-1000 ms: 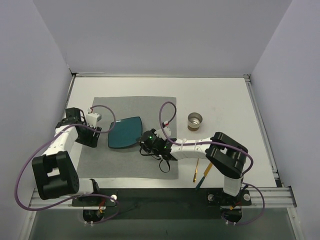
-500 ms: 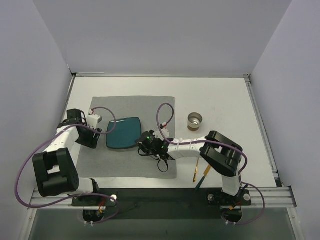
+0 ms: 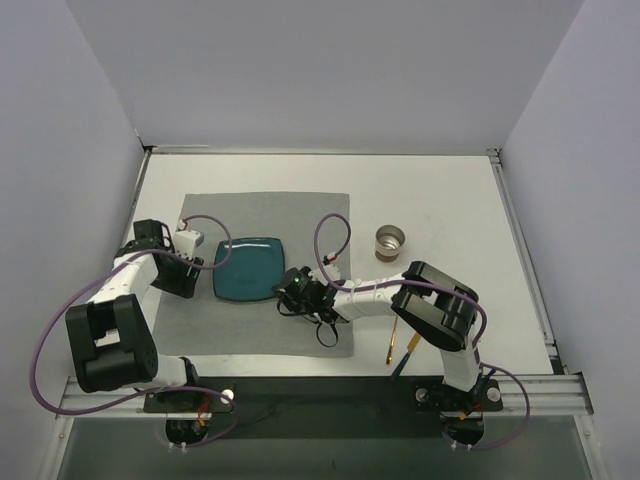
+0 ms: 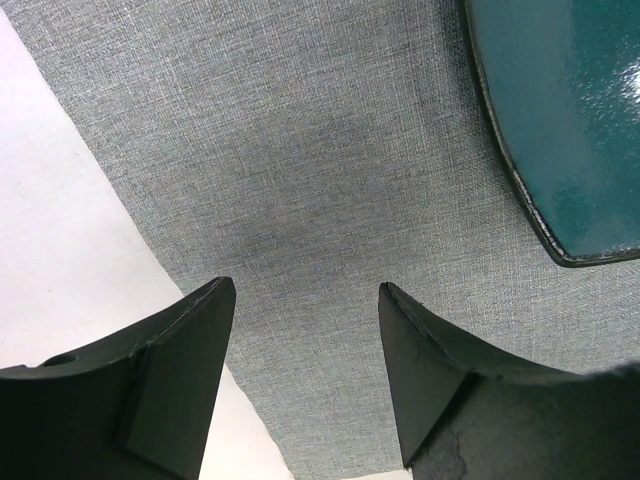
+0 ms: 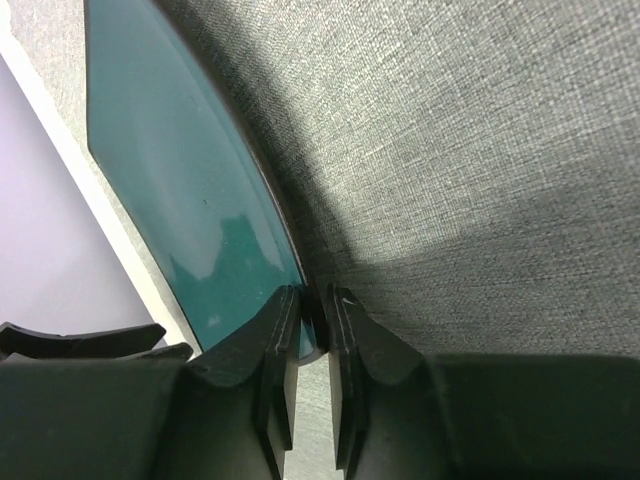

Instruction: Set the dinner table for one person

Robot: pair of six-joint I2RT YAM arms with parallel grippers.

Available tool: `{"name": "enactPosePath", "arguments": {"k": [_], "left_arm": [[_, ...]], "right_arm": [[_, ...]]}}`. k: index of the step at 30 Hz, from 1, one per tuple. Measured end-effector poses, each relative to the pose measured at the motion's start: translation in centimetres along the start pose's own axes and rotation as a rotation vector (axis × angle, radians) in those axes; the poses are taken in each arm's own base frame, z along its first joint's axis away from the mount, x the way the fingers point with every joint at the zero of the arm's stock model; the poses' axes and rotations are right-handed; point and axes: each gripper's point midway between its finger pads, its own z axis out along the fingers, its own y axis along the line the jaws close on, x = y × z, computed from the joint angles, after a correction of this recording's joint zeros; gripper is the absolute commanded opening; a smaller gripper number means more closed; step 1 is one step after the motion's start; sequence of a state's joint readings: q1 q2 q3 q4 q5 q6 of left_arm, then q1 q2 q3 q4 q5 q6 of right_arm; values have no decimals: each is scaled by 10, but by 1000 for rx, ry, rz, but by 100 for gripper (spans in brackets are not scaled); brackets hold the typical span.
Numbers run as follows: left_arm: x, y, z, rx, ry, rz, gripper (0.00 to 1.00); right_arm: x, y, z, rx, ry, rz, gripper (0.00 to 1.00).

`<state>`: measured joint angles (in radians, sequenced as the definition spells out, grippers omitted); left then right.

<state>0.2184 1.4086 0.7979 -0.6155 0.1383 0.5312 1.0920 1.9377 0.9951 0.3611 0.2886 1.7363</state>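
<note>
Black-and-white arms [image 3: 372, 295], purple cables [image 3: 52, 340], green light [image 3: 301, 283], black fingers [image 4: 170, 380].

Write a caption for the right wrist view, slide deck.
Right pincer pinching the rim of the teal plate, grey cloth mat beneath.

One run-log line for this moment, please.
left hand: open over grey mat | right hand: shut on teal plate rim | cup: on dinner table, right of mat
</note>
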Motion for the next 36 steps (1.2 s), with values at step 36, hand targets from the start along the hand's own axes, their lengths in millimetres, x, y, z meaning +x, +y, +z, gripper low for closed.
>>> {"name": "enactPosePath", "arguments": {"k": [36], "left_arm": [[-30,5,-28,-8,-119,-6,70]], "right_arm": [[-80,-28,-163,233,-76,-506,51]]}}
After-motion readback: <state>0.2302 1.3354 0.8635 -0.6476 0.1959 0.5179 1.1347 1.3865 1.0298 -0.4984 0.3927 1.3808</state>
